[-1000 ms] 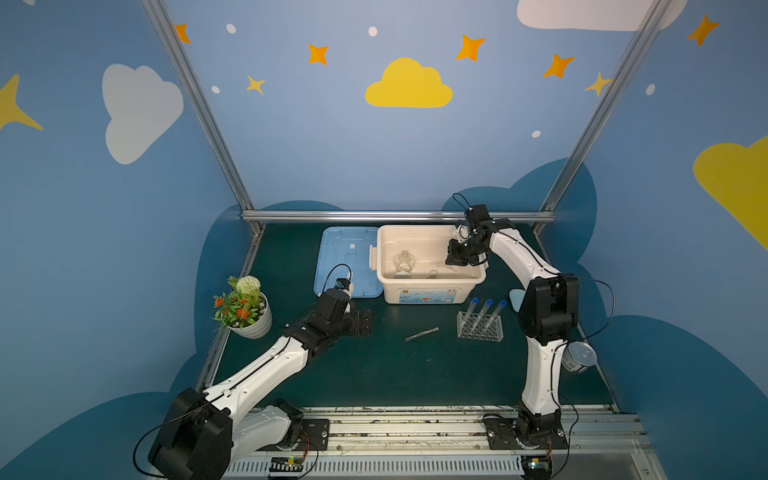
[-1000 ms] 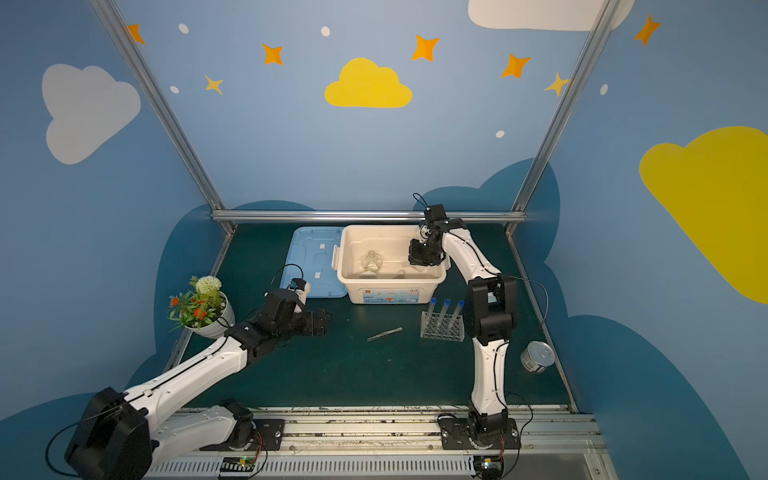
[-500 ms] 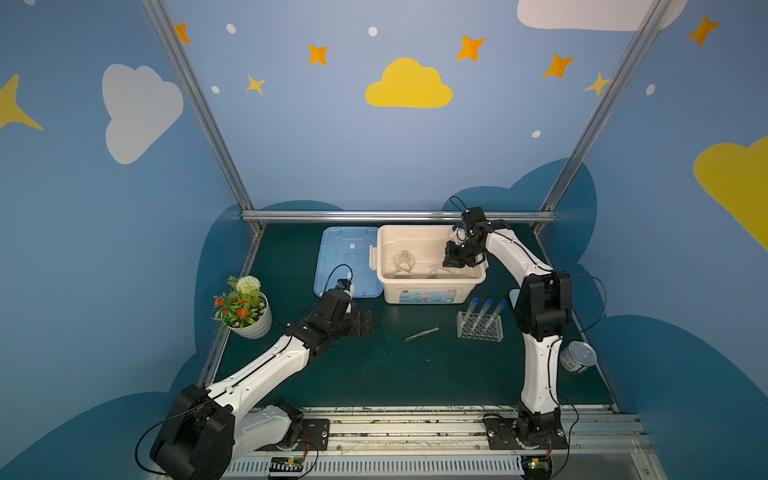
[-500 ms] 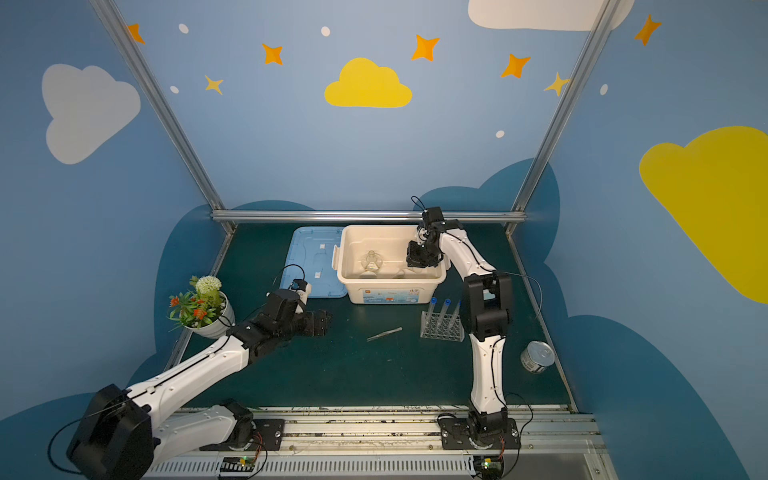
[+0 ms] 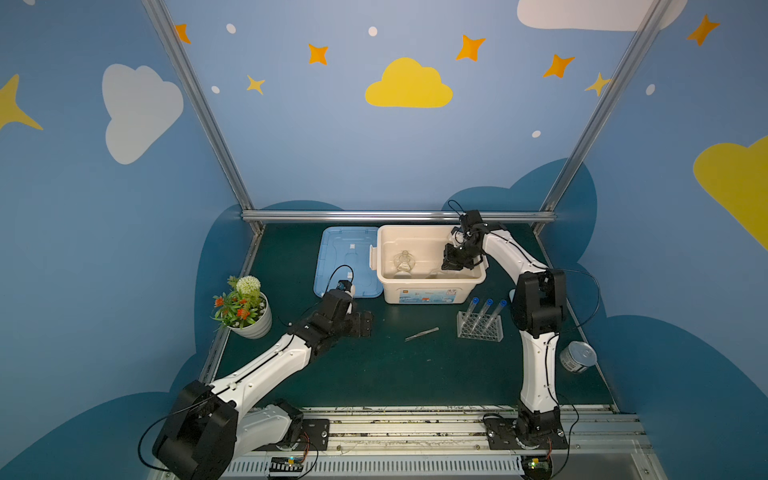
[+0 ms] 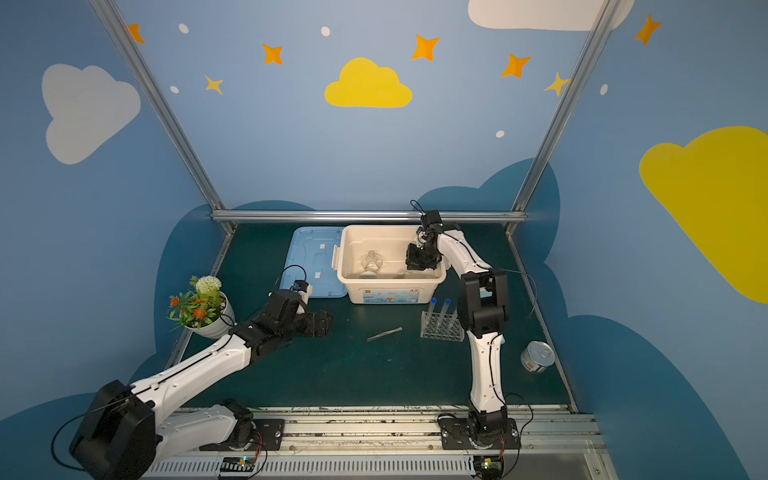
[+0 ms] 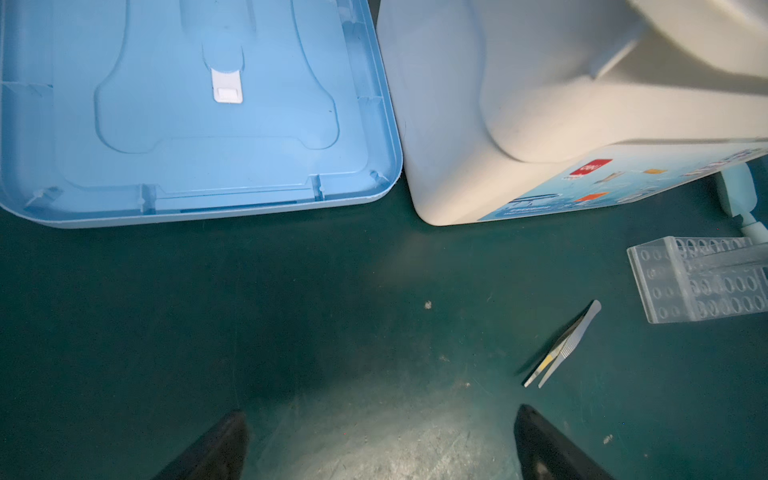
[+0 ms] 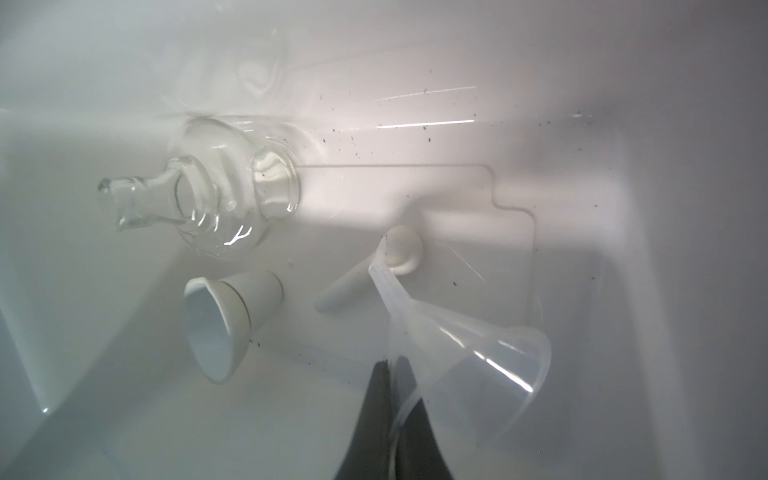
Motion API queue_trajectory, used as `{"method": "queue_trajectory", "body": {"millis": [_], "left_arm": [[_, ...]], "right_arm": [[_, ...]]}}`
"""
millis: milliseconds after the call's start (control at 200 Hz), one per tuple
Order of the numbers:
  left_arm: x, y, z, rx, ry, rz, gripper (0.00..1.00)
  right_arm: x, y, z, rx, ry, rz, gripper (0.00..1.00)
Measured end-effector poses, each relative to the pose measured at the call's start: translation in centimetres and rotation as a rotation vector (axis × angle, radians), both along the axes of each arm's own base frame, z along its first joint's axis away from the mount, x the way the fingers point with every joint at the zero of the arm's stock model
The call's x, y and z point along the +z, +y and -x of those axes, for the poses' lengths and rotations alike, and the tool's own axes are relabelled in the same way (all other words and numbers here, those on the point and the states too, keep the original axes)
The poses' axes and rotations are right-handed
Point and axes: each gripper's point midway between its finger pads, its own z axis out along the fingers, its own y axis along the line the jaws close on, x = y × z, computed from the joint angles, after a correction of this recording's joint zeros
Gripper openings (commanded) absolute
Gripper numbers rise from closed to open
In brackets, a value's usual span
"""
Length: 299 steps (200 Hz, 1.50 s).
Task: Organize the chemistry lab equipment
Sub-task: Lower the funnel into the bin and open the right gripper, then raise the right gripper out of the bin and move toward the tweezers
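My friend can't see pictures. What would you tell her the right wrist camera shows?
The right end effector pinches the rim of a clear funnel inside a white bin. Beyond it lie a clear flask standing upright, an upright white mortar and a white pestle.

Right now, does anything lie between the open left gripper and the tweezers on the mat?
Nothing visible does. In the left wrist view, only bare green mat lies between the left gripper and the tweezers. The clear rack stands beyond them.
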Motion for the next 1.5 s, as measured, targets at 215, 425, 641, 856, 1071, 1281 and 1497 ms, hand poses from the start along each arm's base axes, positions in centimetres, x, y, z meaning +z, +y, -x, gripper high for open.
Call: {"method": "queue_trajectory", "body": {"millis": [215,425,641,856,1071,1281,1497], "left_arm": [[-0.2,0.3,0.0,0.007,0.0,-0.014,1.0],[-0.2,0.4,0.0,0.011,-0.002,-0.017,1.0],[-0.2,0.4,0.0,0.012,-0.003,-0.019,1.0],[-0.2,0.4,0.0,0.013,-0.003,-0.019,1.0],[-0.2,0.2,0.1,0.003,-0.001,-0.011,1.0],[-0.6,-0.3,0.3,-0.015,0.014,-0.009,1.0],[-0.7,-0.4,0.4,-0.018,0.014,-0.01,1.0]], "right_arm": [[-0.5,0.2,-0.1,-0.01,0.016,-0.022,0.0],[-0.5,0.2,-0.1,-0.02,0.022,-0.027,0.12],[-1.2,0.2,0.1,-0.025,0.044,-0.018,0.35],[-1.2,0.2,0.1,-0.035,0.047,-0.019,0.53],[1.7,0.2,0.1,-0.031,-0.011,-0.038,0.65],[8.0,0.3,1.1,-0.016,-0.138,-0.093,0.7],[9.3,0.2,3.2,-0.004,-0.147,-0.112,0.71]]}}
